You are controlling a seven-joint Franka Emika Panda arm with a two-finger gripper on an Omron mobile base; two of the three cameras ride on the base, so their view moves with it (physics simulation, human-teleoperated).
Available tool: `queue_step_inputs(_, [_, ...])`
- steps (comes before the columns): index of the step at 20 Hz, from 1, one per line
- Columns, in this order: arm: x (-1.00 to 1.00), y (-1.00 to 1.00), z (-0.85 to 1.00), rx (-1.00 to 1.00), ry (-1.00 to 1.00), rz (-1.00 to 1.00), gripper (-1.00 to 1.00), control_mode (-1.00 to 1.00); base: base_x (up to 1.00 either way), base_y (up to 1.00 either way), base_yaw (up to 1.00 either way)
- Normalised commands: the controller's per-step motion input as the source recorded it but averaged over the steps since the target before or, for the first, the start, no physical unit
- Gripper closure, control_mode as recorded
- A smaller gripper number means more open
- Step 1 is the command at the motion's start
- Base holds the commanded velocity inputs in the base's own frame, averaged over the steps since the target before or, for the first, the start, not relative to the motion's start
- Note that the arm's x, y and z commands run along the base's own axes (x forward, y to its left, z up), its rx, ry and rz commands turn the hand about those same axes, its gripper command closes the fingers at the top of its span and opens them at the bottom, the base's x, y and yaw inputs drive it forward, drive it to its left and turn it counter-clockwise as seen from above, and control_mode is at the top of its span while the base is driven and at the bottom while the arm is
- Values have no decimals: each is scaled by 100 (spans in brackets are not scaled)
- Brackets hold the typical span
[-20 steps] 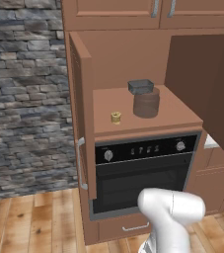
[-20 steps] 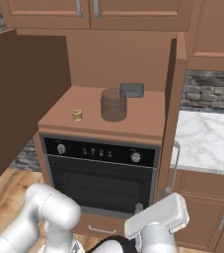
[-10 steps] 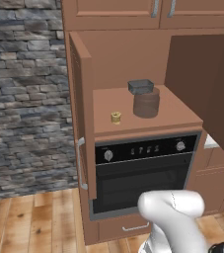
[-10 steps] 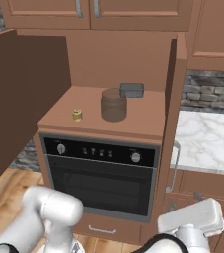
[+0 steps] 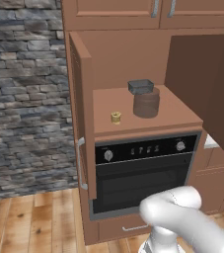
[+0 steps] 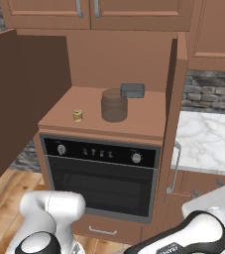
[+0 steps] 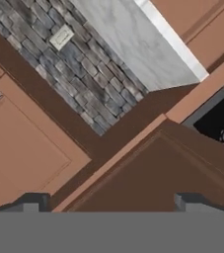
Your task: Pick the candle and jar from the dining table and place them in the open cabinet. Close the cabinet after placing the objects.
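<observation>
Since a second ago your arm has swung low and to the right across the base views, while the candle (image 5: 115,117) and the jar (image 5: 146,103) have stayed put on the shelf of the open cabinet (image 5: 133,64), above the black-fronted oven (image 5: 142,173). Both things are already placed, so what is left, as I judge it, is shutting the doors.

Your gripper (image 7: 111,203) is released, its two dark tips standing wide apart at the bottom of the hand view with nothing between them. Just ahead of it you see a brown panelled wooden surface, which I take to be the right-hand cabinet door (image 6: 176,99), with its edge running diagonally across the hand view. Beyond lie a grey stone wall (image 7: 49,64) and a white marble tabletop (image 7: 133,44) with grey veins. That door is the nearer one, swung out edge-on towards you; the left door (image 6: 20,94) stands wide open on the far side, well apart from the hand.

The jar is a stout, smooth cylinder, brownish grey in the shade of the cabinet. A flat dark grey rectangular block (image 6: 132,90) sits close behind it at lid height; you cannot tell if they touch. The candle is a tiny, squat, ridged yellow-gold piece near the shelf's front edge, left of the jar and apart from it. Silver bar handles (image 6: 173,166) run vertically on the doors.
</observation>
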Motion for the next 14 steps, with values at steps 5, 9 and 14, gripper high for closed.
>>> queue_step_inputs(5, [66, -14, -17, -1, 0, 14, -100, -100, 0, 0, 0])
queue_step_inputs(9, [66, 0, -19, -2, 0, 21, -100, -100, 0, 0, 0])
queue_step_inputs(14, [62, 0, -3, -1, 1, 24, -100, -100, 0, 0, 0])
